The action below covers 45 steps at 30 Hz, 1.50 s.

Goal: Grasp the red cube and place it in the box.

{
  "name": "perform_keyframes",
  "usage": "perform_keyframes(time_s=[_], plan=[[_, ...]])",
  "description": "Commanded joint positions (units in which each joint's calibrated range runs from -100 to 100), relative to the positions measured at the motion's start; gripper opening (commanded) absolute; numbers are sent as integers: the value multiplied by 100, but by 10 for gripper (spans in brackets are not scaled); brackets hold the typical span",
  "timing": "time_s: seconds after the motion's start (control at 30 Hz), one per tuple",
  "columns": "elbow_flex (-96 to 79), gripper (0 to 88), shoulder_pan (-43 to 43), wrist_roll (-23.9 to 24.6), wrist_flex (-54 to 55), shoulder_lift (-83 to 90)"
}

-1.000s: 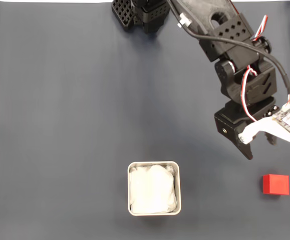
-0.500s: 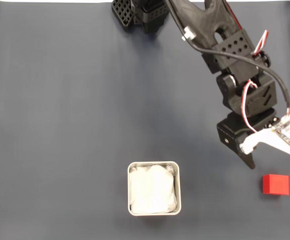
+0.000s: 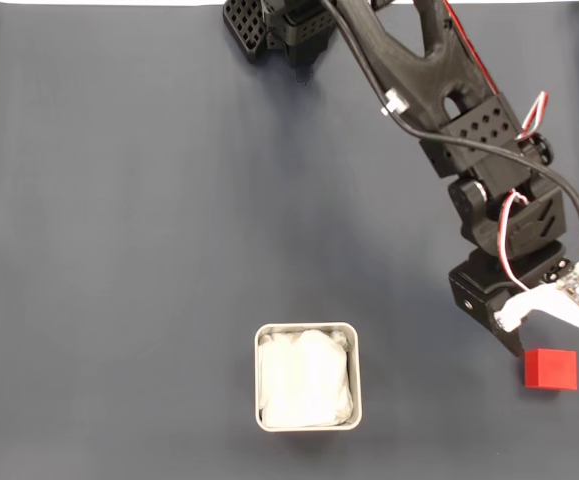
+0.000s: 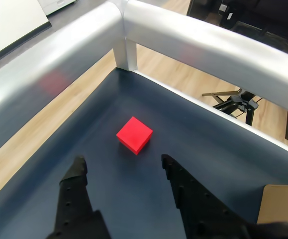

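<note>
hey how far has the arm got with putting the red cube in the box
Nothing finished yet. The red cube sits untouched on the dark mat, ahead of the open tool, which holds nothing. The box contains just its white lining. Left to do: grasp the cube, carry it over and drop it in.

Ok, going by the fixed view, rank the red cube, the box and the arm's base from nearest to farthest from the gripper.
Measured from the gripper in the fixed view:
1. The red cube, just below and right of the gripper, near the right edge.
2. The box, well to the left, at bottom centre of the dark mat.
3. The arm's base, at the top edge, up and to the left.
</note>
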State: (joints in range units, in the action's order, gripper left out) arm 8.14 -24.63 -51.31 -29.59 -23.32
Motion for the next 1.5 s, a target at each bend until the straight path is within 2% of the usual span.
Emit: perform_keyframes(time_s=[0.0, 0.87, 1.47], plan=[[646, 358, -51, 29, 107, -242], [2307, 365, -108, 39, 58, -1611], [2526, 365, -215, 78, 50, -1923]])
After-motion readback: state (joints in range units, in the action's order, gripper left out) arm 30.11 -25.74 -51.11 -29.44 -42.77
